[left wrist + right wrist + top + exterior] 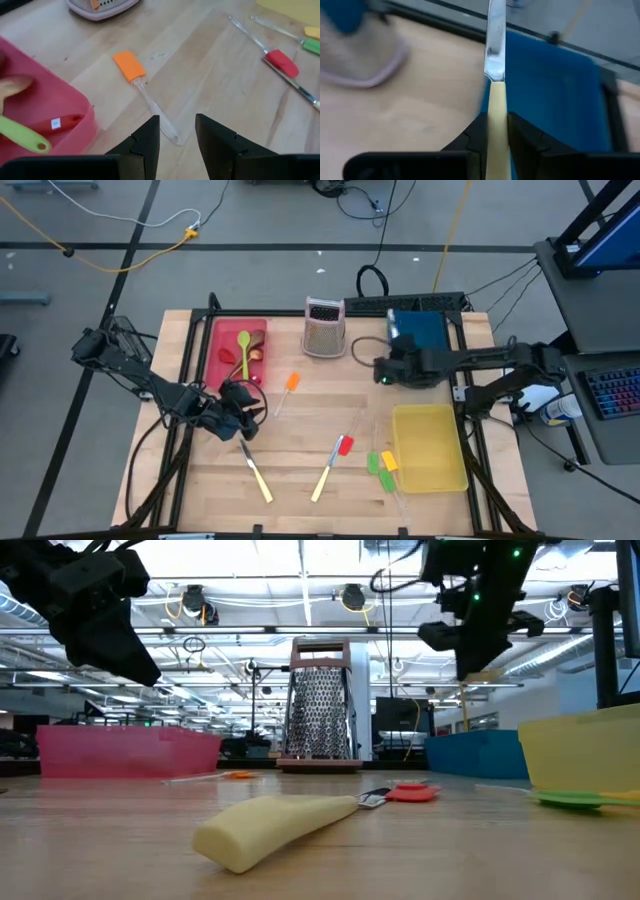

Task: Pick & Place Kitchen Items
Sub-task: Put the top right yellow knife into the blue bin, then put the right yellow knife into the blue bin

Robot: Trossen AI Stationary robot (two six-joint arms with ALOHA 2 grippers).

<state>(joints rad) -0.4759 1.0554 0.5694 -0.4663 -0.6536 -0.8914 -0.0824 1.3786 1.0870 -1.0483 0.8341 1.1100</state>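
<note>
Knife (495, 60): your right gripper (495, 131) clamps its cream handle at the blue tray's (555, 90) left edge; your left gripper (177, 131), jaws apart, hangs near the orange spatula (129, 65), probably empty.

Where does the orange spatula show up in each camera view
High view: orange spatula, table centre, right of the red tray.
Low view: orange sliver left of the grater.
Left wrist view: ahead of the open left pincer, at.
Right wrist view: not in it.
Shared landmark: the grater.
</note>
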